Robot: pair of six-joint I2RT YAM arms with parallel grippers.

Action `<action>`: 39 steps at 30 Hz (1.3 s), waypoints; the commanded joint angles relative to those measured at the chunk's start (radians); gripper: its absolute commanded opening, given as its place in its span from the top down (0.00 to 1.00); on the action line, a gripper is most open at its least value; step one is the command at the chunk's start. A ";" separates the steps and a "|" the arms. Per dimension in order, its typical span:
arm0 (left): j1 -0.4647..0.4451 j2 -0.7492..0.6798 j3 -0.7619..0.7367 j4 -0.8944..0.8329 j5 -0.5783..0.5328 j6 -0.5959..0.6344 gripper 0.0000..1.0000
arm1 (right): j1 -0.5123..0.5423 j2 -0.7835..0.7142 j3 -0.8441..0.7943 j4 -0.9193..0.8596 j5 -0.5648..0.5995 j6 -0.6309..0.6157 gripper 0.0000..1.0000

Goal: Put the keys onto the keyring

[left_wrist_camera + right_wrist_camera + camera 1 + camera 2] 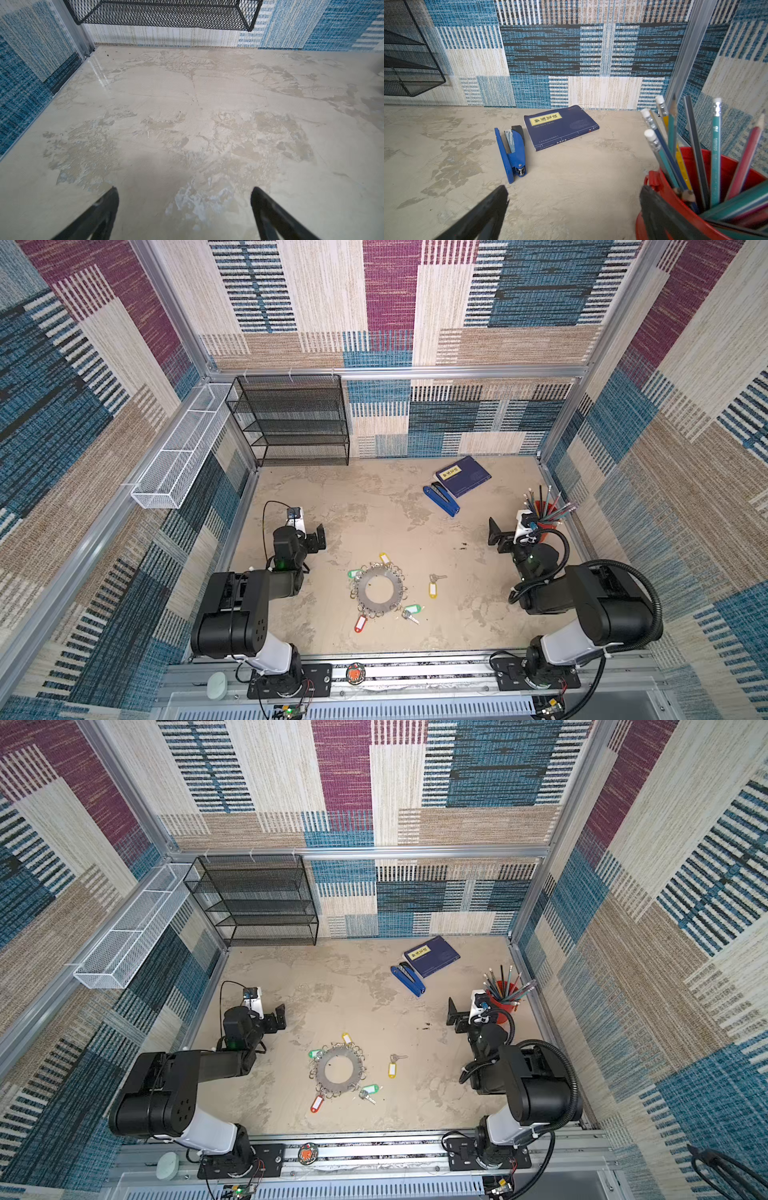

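The keyring (377, 588) (337, 1069), a flat grey disc rimmed with small split rings, lies on the table between the arms. One of the keys, with a yellow tag (433, 588) (392, 1069), lies apart to its right. A green-tagged key (411, 610) lies by the near right rim. A red tag (360, 623), a yellow tag (385, 559) and a green tag (354, 573) sit at the rim; whether they hang on rings I cannot tell. My left gripper (319, 538) (184, 189) and right gripper (496, 537) (573, 188) hover open and empty, well behind the keyring.
A black mesh shelf (291, 418) and a white wire basket (178, 452) hang on the walls at the back left. A blue book (560, 126) and blue stapler (512, 151) lie at the back right. A red cup of pencils (695, 187) stands right beside my right gripper.
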State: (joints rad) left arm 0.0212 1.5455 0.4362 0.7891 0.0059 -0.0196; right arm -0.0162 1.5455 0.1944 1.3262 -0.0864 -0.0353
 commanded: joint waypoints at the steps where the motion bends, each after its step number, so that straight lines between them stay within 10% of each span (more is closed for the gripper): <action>1: 0.000 -0.001 0.003 0.011 -0.005 0.036 0.01 | 0.001 0.001 0.004 0.020 -0.004 -0.007 0.00; 31: 0.012 -0.002 0.001 0.014 0.006 0.024 0.01 | 0.013 0.001 0.000 0.025 0.019 -0.014 0.00; 39: 0.010 -0.019 -0.002 0.017 -0.040 0.011 0.01 | 0.019 -0.014 -0.010 0.039 0.219 0.048 0.00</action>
State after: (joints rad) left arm 0.0334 1.5436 0.4362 0.7891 0.0059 -0.0200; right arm -0.0040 1.5455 0.1818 1.3342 0.0479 -0.0063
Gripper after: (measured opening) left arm 0.992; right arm 0.995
